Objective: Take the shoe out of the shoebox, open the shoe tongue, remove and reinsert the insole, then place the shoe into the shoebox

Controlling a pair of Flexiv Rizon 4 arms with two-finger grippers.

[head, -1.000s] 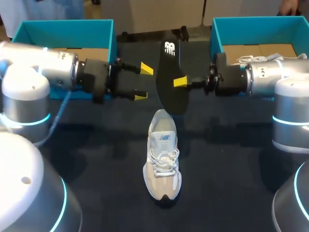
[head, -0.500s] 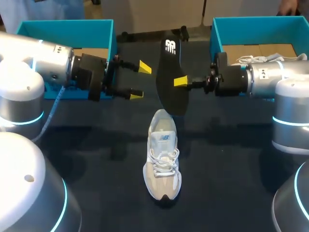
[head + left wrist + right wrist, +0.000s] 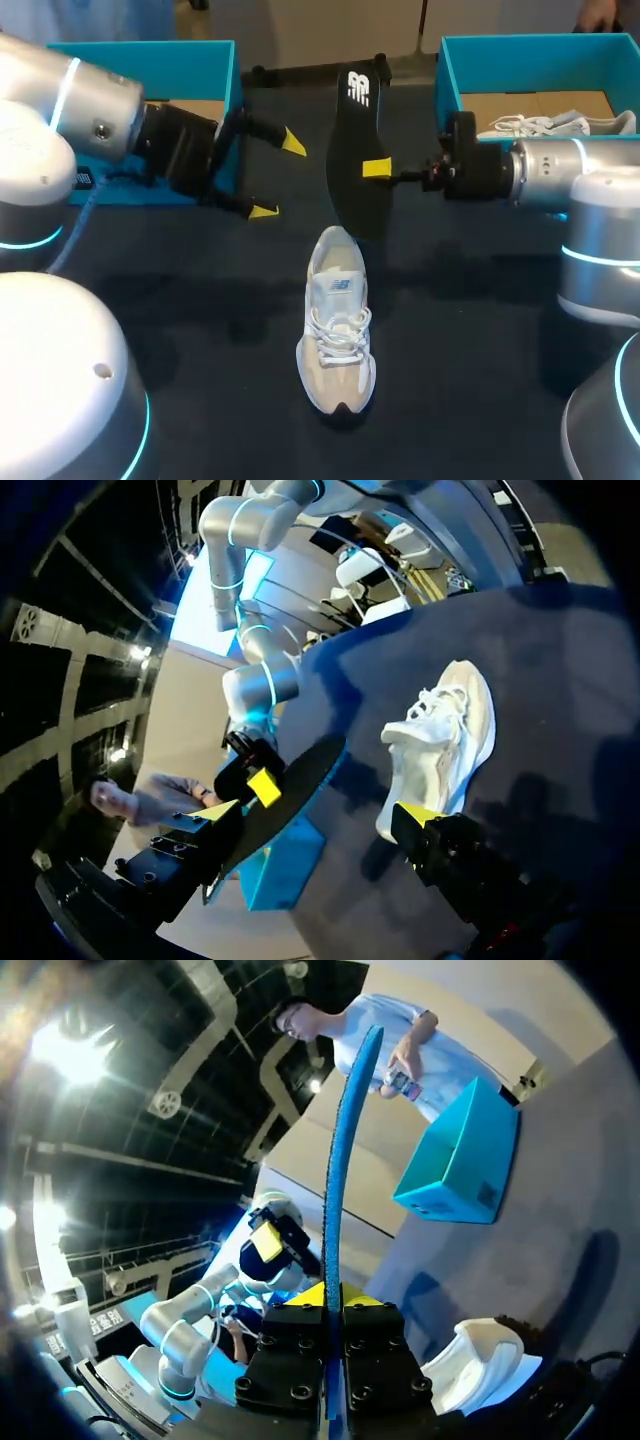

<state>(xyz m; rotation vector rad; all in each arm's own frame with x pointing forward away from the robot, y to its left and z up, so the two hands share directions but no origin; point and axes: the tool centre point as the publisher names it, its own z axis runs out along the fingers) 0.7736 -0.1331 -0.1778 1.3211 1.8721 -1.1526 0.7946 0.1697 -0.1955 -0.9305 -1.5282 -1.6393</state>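
Observation:
A pale grey and white shoe (image 3: 338, 330) lies on the dark table, toe toward the near edge. Above its heel hangs the black insole (image 3: 358, 150), held upright and edge-on between the fingers of my right gripper (image 3: 377, 170), which is shut on it. The right wrist view shows the insole's blue edge (image 3: 340, 1160) rising from the clamped fingers (image 3: 333, 1300), with the shoe (image 3: 480, 1360) below. My left gripper (image 3: 278, 177) stands open, left of the insole and apart from it. From the left wrist, the insole (image 3: 290, 790) and shoe (image 3: 445, 745) lie ahead of the open fingers (image 3: 320, 815).
A teal shoebox (image 3: 140, 60) sits at the back left behind my left arm. A second teal shoebox (image 3: 530, 50) at the back right holds another pale shoe (image 3: 555, 122). Dark tabletop surrounds the shoe on all sides.
My left arm has drawn back to the left, away from the insole, and its open gripper has turned. The right gripper keeps hold of the insole, which has barely shifted.

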